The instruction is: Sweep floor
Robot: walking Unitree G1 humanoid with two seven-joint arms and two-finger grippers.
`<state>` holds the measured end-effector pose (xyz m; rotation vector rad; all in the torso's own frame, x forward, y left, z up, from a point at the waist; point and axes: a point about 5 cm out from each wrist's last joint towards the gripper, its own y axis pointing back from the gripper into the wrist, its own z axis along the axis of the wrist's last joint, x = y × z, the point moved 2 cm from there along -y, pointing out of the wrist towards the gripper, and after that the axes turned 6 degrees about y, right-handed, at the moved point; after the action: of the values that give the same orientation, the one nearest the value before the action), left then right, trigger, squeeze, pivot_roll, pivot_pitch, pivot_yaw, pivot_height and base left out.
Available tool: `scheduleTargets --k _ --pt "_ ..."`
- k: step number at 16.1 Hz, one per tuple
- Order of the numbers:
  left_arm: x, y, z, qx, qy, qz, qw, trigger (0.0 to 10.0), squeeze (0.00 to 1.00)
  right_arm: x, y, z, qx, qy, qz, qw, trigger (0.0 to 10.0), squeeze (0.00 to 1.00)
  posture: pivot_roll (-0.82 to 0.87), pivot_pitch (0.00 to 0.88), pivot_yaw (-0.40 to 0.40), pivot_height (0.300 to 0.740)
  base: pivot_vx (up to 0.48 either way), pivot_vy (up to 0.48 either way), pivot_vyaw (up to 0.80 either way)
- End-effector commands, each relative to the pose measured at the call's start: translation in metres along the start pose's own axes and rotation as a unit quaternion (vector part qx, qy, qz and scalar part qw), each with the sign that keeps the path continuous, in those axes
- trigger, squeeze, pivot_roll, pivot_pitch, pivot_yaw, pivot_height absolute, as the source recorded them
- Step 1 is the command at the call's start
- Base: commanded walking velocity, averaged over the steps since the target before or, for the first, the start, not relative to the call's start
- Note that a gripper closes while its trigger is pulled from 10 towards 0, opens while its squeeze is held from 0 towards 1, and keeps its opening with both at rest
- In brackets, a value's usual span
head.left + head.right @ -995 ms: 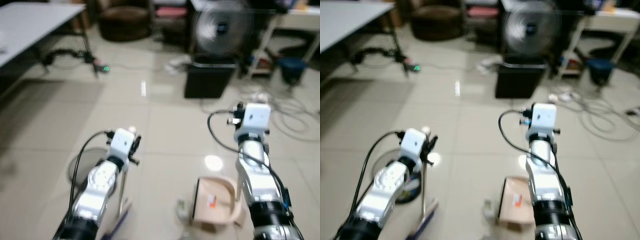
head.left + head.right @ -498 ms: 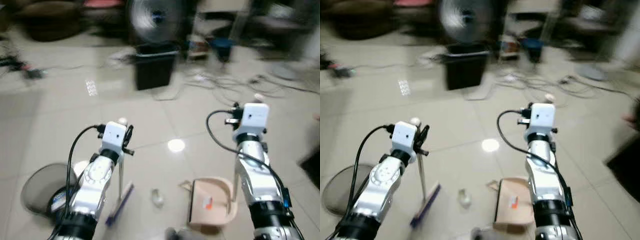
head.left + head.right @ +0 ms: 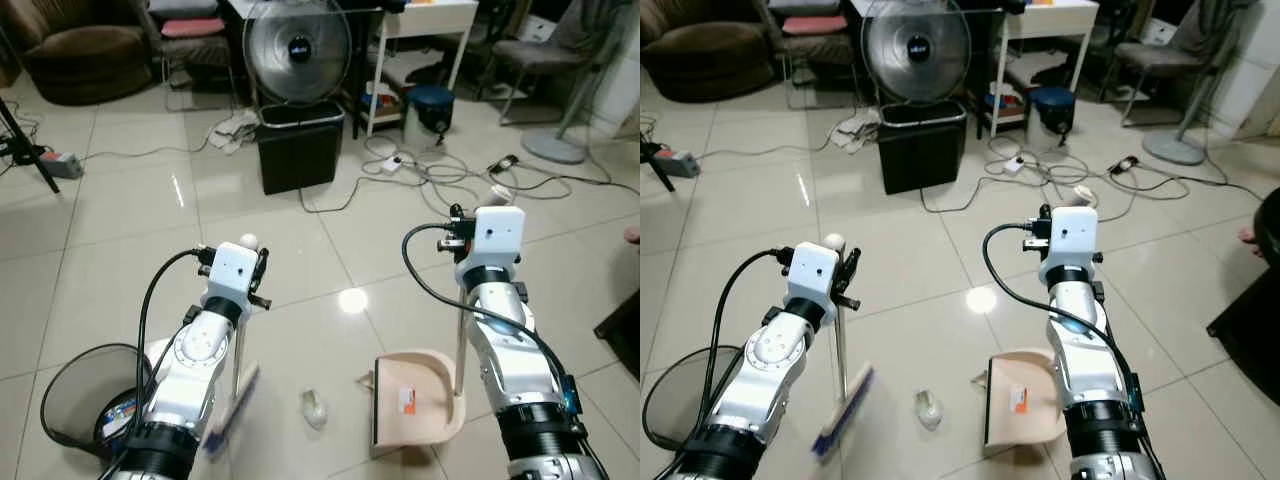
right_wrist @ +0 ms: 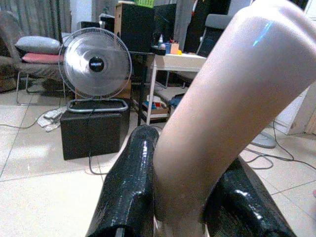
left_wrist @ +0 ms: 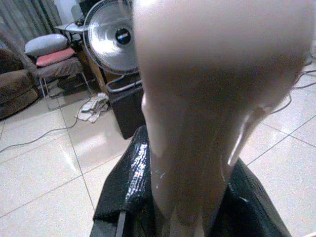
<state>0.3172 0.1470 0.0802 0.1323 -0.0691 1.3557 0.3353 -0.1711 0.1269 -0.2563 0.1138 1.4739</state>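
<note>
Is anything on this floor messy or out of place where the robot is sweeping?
Yes. A small crumpled scrap of litter lies loose on the tiles between the broom head and the dustpan. Further back, cables sprawl tangled across the floor, and a rag lies dropped beside the black box.

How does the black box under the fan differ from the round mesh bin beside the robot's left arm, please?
The black box is square-sided with solid walls; the mesh bin is round and see-through. The box stands far ahead under the fan, while the bin sits close by the left arm. The bin visibly holds some rubbish; the box's inside cannot be seen. Both are dark and stand upright on the tiled floor.
</note>
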Motion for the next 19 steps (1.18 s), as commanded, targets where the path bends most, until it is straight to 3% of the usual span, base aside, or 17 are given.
scheduleTargets --k 1,11,19 --pt "0.001 -0.004 0.013 -0.023 -0.008 0.004 1.0 10.0 0.0 -0.002 -0.005 0.016 -0.033 0.016 0.003 0.999 10.0 0.0 -0.06 0.0 -0.014 0.74 0.341 0.0 0.51" --pt "0.001 -0.004 0.014 -0.022 -0.007 0.005 1.0 10.0 0.0 0.001 -0.003 0.011 -0.031 0.007 0.02 0.999 10.0 0.0 -0.06 0.0 -0.013 0.74 0.342 0.0 0.05" --pt "0.009 -0.011 0.019 -0.033 -0.007 0.028 0.999 10.0 0.0 -0.001 -0.009 0.003 -0.033 0.032 0.005 0.999 10.0 0.0 -0.06 0.02 -0.002 0.74 0.0 0.0 0.0"
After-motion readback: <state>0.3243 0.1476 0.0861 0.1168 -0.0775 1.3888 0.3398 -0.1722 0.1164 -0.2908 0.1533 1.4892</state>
